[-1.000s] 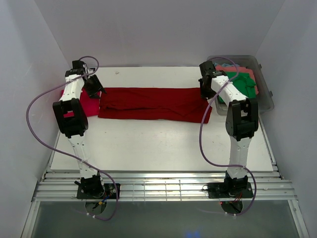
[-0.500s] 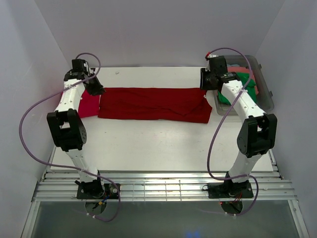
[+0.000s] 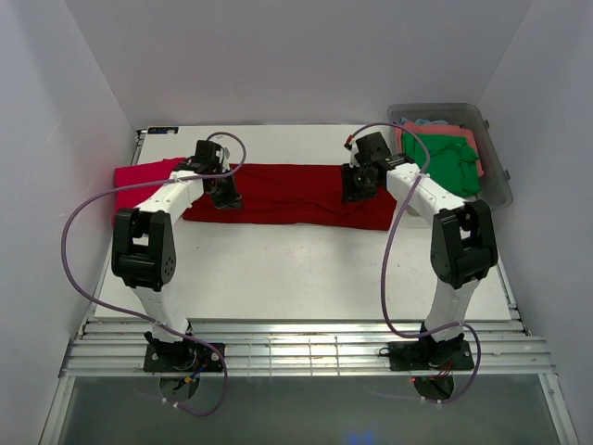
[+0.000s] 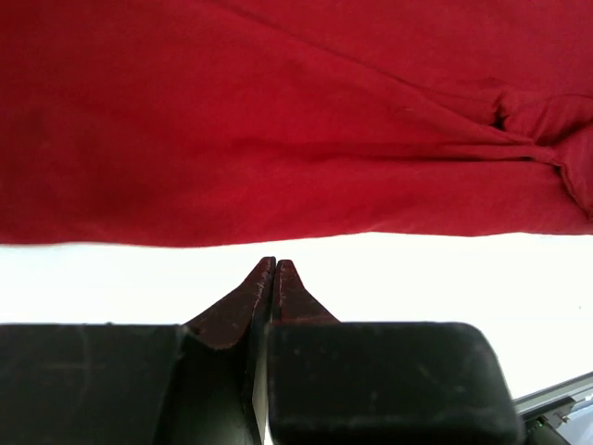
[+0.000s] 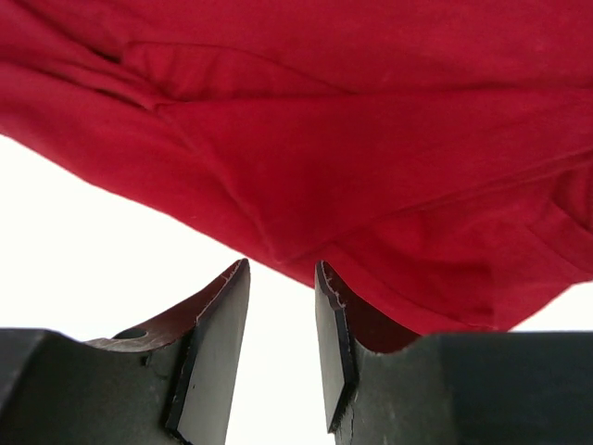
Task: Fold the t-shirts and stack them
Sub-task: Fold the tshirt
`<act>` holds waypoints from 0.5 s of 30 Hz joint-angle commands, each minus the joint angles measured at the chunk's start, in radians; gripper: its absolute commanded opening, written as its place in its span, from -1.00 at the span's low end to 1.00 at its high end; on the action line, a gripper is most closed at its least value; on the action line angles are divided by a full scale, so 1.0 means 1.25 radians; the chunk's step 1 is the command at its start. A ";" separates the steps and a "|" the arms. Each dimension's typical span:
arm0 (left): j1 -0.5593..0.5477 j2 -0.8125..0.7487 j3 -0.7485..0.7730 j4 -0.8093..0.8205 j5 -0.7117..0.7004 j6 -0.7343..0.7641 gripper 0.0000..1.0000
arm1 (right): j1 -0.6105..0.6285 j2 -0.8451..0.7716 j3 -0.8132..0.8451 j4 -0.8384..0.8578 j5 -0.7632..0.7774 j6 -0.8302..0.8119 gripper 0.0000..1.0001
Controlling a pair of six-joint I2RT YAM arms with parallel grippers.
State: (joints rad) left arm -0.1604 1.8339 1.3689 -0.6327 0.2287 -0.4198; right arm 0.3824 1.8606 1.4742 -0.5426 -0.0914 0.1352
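Note:
A dark red t-shirt lies as a long flat strip across the far half of the white table. My left gripper hovers over its left part. In the left wrist view that gripper is shut with nothing between its tips, just short of the cloth's hem. My right gripper hangs over the shirt's right part. In the right wrist view it stands open, the cloth's edge right at its tips but not pinched. A pinkish-red t-shirt lies at the far left.
A clear grey tub stands at the back right, holding a green shirt and a coral one. White walls close in on both sides and behind. Purple cables loop from both arms.
Both arms have swung inward from the shirt's two ends to points over the cloth. The left gripper has closed; the right one has opened wider. The shirt's right end now lies flatter.

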 commanded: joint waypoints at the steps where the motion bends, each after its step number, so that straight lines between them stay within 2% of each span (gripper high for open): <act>1: -0.012 0.005 -0.004 0.045 -0.006 0.000 -0.74 | 0.008 0.009 0.002 0.008 -0.035 -0.001 -0.19; 15: -0.019 0.069 -0.067 0.078 -0.050 0.022 -0.83 | 0.040 0.070 -0.009 -0.003 0.033 -0.011 -0.22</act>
State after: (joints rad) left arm -0.1791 1.9366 1.2865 -0.5655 0.1879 -0.4076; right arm 0.4286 1.9400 1.4563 -0.5499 -0.0742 0.1329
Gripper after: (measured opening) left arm 0.096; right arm 0.394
